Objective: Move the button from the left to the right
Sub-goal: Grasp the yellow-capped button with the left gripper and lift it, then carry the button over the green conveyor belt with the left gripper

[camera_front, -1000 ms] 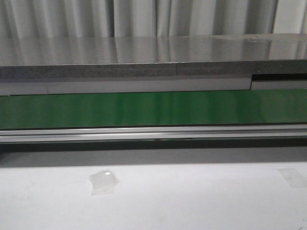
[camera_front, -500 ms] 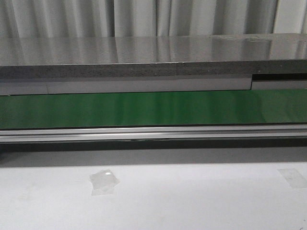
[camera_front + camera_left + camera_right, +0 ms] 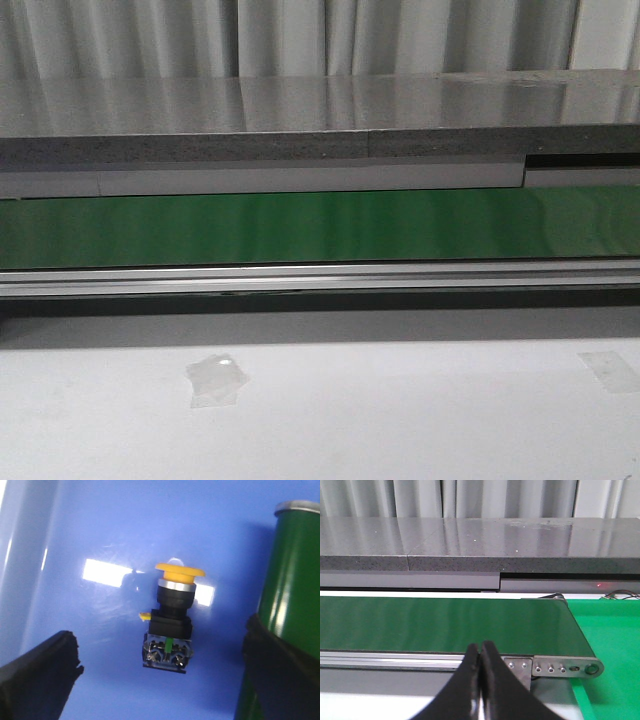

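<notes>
The button [image 3: 170,620] shows only in the left wrist view: yellow mushroom cap, silver collar, black boxy body, lying on its side on a blue surface [image 3: 100,530]. My left gripper [image 3: 162,680] is open, its two black fingers [image 3: 40,675] spread wide on either side of the button and clear of it. My right gripper [image 3: 480,652] is shut with nothing between its fingers, held in front of the green conveyor belt [image 3: 445,625]. Neither gripper nor the button shows in the front view.
The green conveyor belt [image 3: 320,225] with its aluminium rail [image 3: 320,278] crosses the front view, a grey counter [image 3: 320,110] behind it. Two tape patches [image 3: 215,380] lie on the white table. The belt's end roller [image 3: 292,595] stands close beside the left gripper. A green mat [image 3: 615,645] lies past the belt's right end.
</notes>
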Controlling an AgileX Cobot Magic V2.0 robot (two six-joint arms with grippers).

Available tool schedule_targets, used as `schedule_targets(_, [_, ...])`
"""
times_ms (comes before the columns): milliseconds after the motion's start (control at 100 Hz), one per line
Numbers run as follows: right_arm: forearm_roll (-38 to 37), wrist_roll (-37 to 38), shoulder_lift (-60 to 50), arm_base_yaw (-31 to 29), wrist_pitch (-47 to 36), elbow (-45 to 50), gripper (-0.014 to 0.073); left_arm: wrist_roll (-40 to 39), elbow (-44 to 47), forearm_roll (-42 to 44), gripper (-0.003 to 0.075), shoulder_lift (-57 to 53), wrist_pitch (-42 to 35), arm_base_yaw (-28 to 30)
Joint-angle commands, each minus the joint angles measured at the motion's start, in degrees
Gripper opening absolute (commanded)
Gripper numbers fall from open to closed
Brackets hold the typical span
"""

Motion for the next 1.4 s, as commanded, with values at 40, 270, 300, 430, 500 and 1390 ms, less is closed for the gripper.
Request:
schedule_targets(40, [0.01, 0.10, -0.99, -0.26, -4.65, -0.85, -0.0068, -0.13, -1.73, -1.16, 0.0628, -0.56, -2.38, 0.08])
schedule_targets(270, [0.01, 0.10, -0.99, -0.26, -4.65, -0.85, -0.0068, -0.13, -1.84, -1.39, 0.0628, 1.66, -3.45, 0.08])
schedule_targets(300, [0.01, 0.10, -0.99, -0.26, -4.65, -0.85, -0.0068, -0.13, -1.84, -1.50, 0.0628, 1.94, -3.63, 0.08])
schedule_targets(430, [0.01, 0.10, -0.99, -0.26, -4.65, -0.85, -0.0068, -0.13, -1.84, -1.50, 0.0628, 2.28, -4.92, 0.08])
schedule_targets(500, [0.01, 0.10, -0.99, -0.26, -4.65, -0.85, -0.0068, -0.13, -1.84, -1.50, 0.0628, 2.28, -5.79, 0.08])
schedule_targets(1390, [0.01, 0.10, -0.99, -0.26, -4.65, -0.85, -0.0068, -0.62, -1.84, -2.12, 0.0297, 7.70, -5.87, 0.08])
